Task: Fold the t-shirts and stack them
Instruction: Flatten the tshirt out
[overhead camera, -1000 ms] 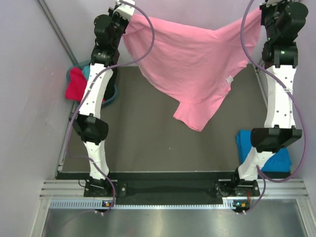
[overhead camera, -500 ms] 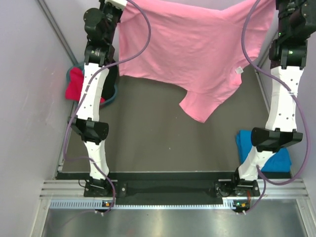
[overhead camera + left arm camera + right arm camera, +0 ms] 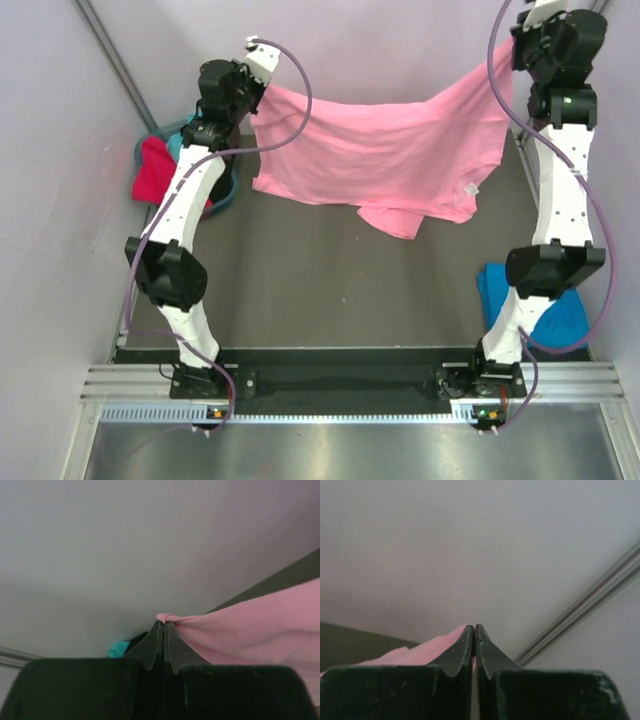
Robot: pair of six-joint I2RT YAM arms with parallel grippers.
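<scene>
Dark table [image 3: 300, 290]; pink t-shirt [image 3: 390, 150] stretched left-right, left pincer [image 3: 163, 626] and right pincer [image 3: 474, 628] clamping its ends.

The light pink t-shirt [image 3: 390, 150] hangs spread wide over the surface [image 3: 300, 290], held up at two top corners, its white neck tag [image 3: 468, 188] low right. A bright blue t-shirt [image 3: 565, 322] lies folded near right; a red t-shirt [image 3: 152, 172] sits crumpled far left.

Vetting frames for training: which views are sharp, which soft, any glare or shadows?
Top external: sharp, evenly lit, no harsh glare, pink t-shirt crisp. Left wrist: left end effector dark and soft up close, shirt slightly blurred. Right wrist: right end effector likewise soft, wall featureless.
</scene>
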